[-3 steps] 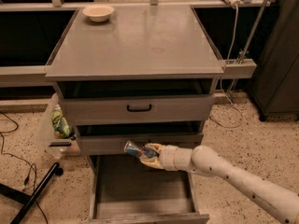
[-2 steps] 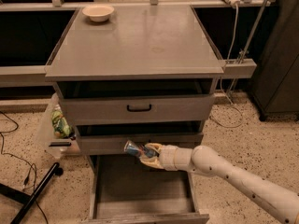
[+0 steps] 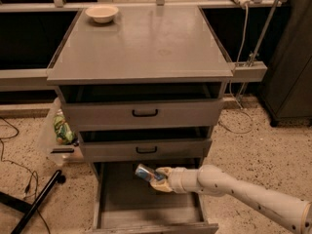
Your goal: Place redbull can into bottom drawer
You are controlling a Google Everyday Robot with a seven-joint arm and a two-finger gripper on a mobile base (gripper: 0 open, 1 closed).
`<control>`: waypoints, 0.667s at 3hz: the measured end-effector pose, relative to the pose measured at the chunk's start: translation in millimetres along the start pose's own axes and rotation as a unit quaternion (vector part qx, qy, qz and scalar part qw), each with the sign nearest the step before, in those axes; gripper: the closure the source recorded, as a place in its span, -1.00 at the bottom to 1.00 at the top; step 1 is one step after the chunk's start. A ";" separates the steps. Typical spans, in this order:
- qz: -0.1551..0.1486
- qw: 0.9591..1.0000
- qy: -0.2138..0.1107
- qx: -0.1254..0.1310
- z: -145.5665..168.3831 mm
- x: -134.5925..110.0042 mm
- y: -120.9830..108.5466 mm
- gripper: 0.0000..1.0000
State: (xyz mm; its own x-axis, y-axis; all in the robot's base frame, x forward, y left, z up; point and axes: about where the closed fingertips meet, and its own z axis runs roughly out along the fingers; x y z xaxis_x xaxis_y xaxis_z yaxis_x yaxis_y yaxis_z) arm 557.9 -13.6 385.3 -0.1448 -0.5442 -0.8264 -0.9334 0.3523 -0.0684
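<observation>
The redbull can [image 3: 144,172], slim, blue and silver, lies tilted in my gripper [image 3: 155,178], which is shut on it. The gripper holds the can above the open bottom drawer [image 3: 117,206], just below the front of the middle drawer [image 3: 146,149]. The bottom drawer is pulled out as a wide grey tray with low side walls. My white arm [image 3: 234,191] reaches in from the lower right.
The top drawer [image 3: 144,113] with a black handle sits above. A white bowl [image 3: 102,13] stands at the back left of the cabinet top [image 3: 141,43]. A clear bin with green packets [image 3: 61,130] stands at the cabinet's left. A black pole [image 3: 36,204] and cables lie on the floor at left.
The gripper with the can has sunk a little, from in front of the middle drawer to just below it, over the bottom drawer.
</observation>
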 end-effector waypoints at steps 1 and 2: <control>0.033 0.998 0.047 0.007 1.0 40.6 7.6 1.00; 0.055 0.997 0.053 0.015 7.2 71.4 9.0 1.00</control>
State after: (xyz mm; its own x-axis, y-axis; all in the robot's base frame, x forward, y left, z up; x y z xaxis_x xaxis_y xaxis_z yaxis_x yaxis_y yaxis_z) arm 541.5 -43.9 321.6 -0.2810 -0.5776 -0.7664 -0.8999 0.4361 0.0013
